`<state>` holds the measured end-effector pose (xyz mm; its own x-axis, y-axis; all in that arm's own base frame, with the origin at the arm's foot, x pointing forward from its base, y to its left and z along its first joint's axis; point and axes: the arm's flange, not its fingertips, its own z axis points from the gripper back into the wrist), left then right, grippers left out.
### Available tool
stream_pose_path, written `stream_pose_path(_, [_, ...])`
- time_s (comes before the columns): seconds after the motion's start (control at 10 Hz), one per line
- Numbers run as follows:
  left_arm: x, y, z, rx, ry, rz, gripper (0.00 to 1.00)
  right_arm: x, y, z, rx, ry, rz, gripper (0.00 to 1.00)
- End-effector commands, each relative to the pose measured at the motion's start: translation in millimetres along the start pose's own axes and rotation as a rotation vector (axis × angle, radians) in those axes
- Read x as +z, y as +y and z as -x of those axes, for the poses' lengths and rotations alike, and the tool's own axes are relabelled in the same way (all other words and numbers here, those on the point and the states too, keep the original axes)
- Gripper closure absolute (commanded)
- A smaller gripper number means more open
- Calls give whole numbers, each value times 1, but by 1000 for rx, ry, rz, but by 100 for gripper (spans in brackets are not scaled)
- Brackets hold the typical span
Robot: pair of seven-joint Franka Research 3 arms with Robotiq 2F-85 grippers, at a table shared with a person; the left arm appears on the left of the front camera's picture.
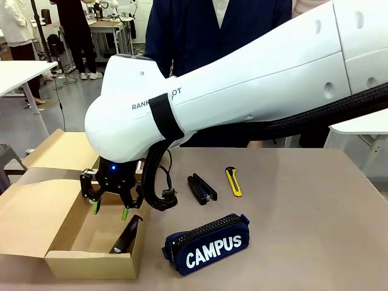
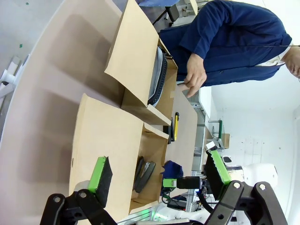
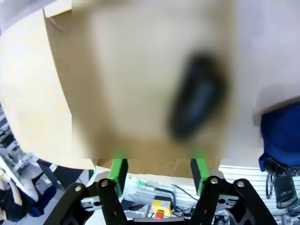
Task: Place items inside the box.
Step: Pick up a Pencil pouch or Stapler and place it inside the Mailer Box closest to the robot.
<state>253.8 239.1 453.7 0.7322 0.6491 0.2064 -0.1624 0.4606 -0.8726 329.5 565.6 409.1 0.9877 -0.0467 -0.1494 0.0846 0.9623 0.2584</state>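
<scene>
Greyish-brown tabletop (image 1: 315, 230) carries everything. Nearest the robot's edge lies the navy pencil case (image 1: 208, 244), with a zip along its top and "CAMPUS" in white capitals on its side; it sits outside the box, just to its right. The box (image 1: 91, 265), shallow brown cardboard, stands open at the table's left with its wide flap folded back. Inside it the slim black stapler (image 1: 125, 235) leans tilted against the right-hand wall. Just above it hangs the right gripper (image 1: 110, 210), jaws apart, nothing between the green pads. Farther on, a black tool (image 1: 201, 188) and a yellow utility knife (image 1: 233, 181) lie on bare table. The left gripper (image 2: 158, 171) has its jaws wide apart and empty; a second cardboard box (image 2: 133, 56) stands beyond. A person (image 1: 212, 36) in navy stands at the far side.
</scene>
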Motion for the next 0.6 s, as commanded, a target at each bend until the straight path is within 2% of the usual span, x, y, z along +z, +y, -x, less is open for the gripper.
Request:
stream_pose_path(0.0, [0, 0, 0, -19, -5, 22, 0, 6, -10, 10, -38, -28, 3, 0])
stream_pose_path(0.3, [0, 0, 0, -19, -5, 22, 0, 7, -16, 11, -28, -18, -47, 0])
stream_pose_path(0.5, [0, 0, 0, -19, -5, 22, 0, 25, -41, 17, 34, 37, -193, 0])
